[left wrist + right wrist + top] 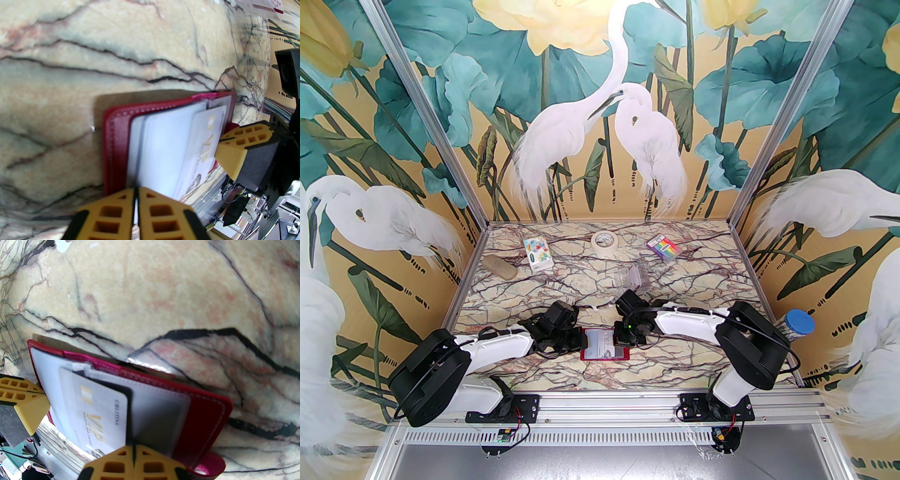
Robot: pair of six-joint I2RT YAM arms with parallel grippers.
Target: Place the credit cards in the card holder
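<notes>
The dark red card holder [605,357] lies open on the marble table between both arms, its clear sleeves facing up [164,145]. A pale credit card [100,411] with gold "VIP" lettering sits partly inside one sleeve, slanting out toward the near edge [206,145]. My right gripper [133,458] is shut on that card's edge, on the holder's right side [623,340]. On the holder's left side [581,344], my left gripper [136,201] is shut, pinching the edge of the clear sleeves. The snap tab [208,466] pokes out beside the right fingers.
Farther back on the table are a clear plastic box [633,276], a roll of tape [604,242], a rainbow-striped packet [663,247], a colourful small box [537,254] and a tan lump [500,268]. A blue-capped tube [797,326] stands at the right wall.
</notes>
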